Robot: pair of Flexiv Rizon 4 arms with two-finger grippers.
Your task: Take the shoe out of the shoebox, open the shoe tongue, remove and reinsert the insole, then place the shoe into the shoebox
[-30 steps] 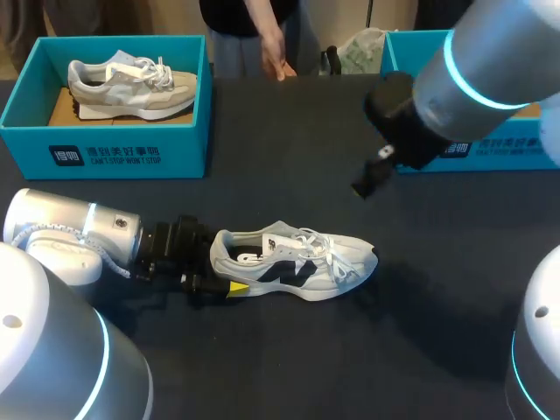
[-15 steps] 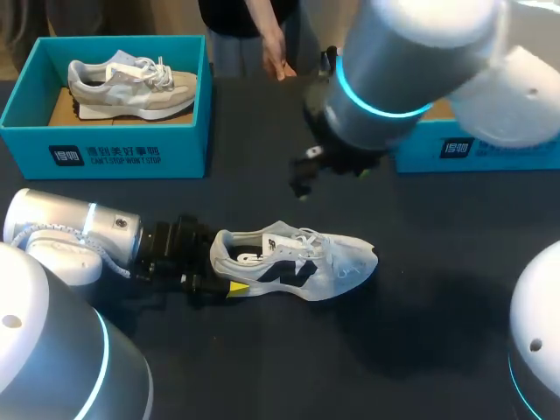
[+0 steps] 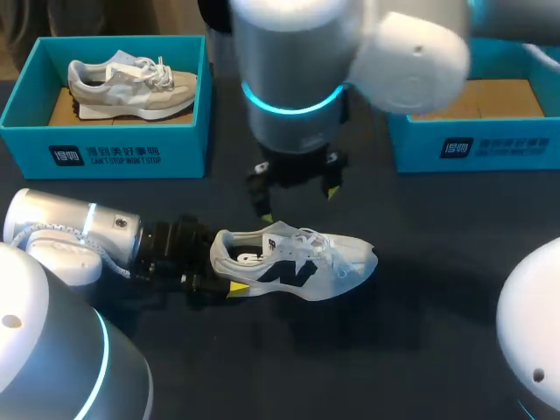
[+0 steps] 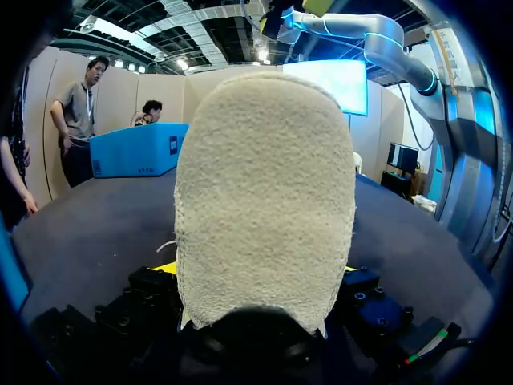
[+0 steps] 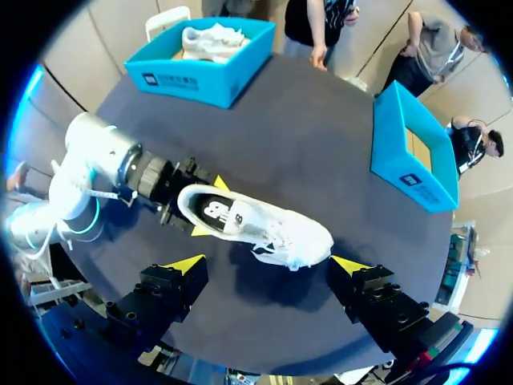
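While left pincer (image 3: 224,264) clamps shoe (image 3: 297,262) heel, right pincer (image 3: 296,191) gapes above.

Table (image 3: 437,332) viewed from above-behind by head camera, tilted down. Shoe (image 3: 293,262) heel filmed close-up, at 12 o'clock, by left wrist camera. Same shoe seen from overhead by right wrist camera.

table (image 3: 420,350): dark matte top | surface: plain, flat | light: soft, even

arms (image 3: 61,232): silver, rnd | rings (image 3: 293,101): cyan glow | wrists (image 3: 166,249): blk | fingertips (image 5: 186,263): yel
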